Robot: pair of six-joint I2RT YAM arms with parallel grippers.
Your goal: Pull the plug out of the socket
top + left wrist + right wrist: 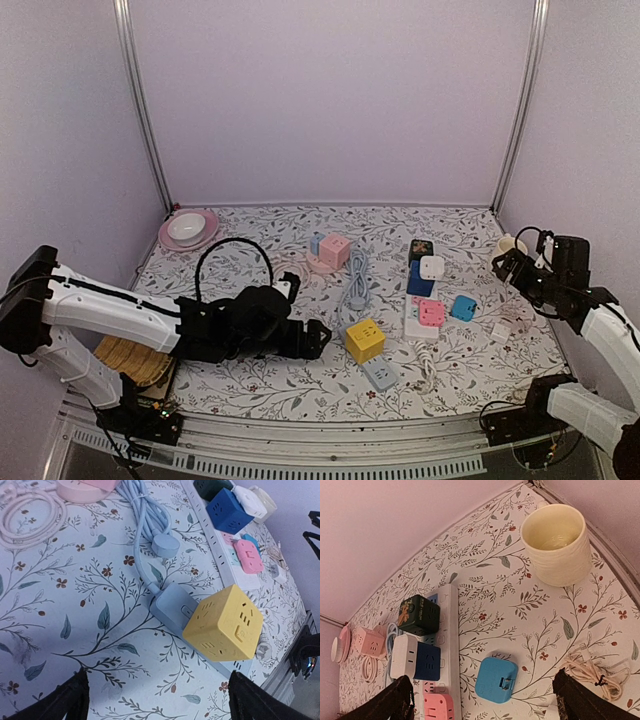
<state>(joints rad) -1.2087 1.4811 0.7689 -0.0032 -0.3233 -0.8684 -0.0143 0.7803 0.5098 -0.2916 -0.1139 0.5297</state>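
A yellow cube plug (364, 340) sits on a light-blue socket strip (381, 373) at the table's middle front. In the left wrist view the yellow cube (225, 622) stands on the strip (172, 605), just ahead and to the right of my open left gripper (160, 702). In the top view the left gripper (318, 338) lies just left of the cube, empty. My right gripper (505, 265) is open and empty at the far right, above a loose cyan plug (495, 680).
A white power strip (420, 322) carries dark green (418, 615), navy (426, 661), white (403, 656) and pink (431, 313) plugs. A cream cup (557, 542) stands back right. A pink cube socket (334, 250), a pink plate with a bowl (188, 229), a pale pink cable loop (235, 262) and a beige cable (590, 672) lie around.
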